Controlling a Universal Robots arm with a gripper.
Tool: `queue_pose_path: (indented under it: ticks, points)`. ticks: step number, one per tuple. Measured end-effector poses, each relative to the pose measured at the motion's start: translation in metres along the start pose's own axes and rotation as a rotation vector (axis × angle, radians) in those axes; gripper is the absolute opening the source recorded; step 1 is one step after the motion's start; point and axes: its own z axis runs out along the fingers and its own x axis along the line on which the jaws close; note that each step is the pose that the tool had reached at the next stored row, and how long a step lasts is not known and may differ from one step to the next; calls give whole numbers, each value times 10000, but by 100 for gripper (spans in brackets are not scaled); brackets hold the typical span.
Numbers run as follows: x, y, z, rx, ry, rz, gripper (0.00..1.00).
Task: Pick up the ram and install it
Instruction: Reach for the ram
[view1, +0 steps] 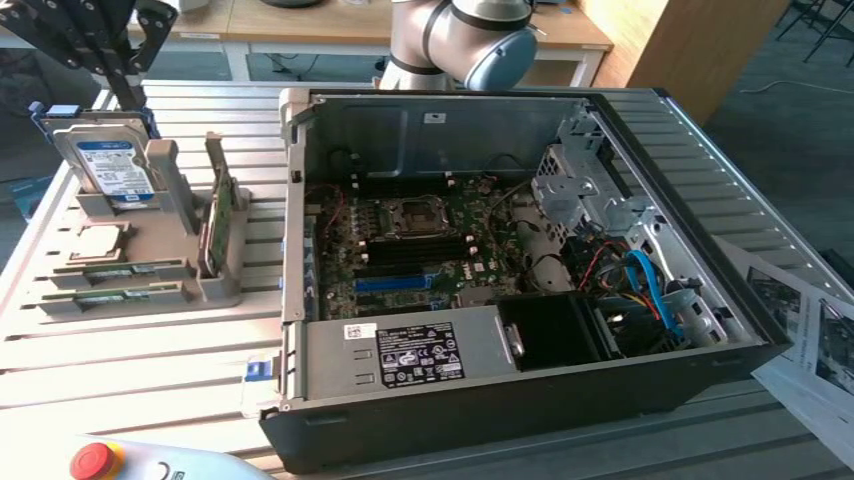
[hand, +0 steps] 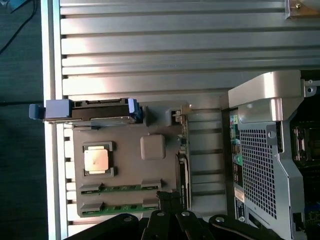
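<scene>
Gripper (hand: 169, 199): body cut off by the picture's edge behind the fingers. Ram (hand: 120, 188), in the grey holder (hand: 127, 170) well below the fingertips: chips and label too small to tell. Hard drive (view1: 114, 170), beyond the fingers: label print unreadable.

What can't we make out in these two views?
- Motherboard slots, exterior view: too small and dark to tell which are free.
- Two ram sticks, wrist view: labels too small, partly covered by the holder's clips.
- Green card, wrist view: edge-on, face hidden.
- Gripper, wrist view: cut off by the picture's edge.
</scene>
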Motion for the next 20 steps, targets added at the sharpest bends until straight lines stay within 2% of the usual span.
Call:
queue_pose_path:
  ticks: [20]
  points:
    - [437,46,-8,0,-1,1,10]
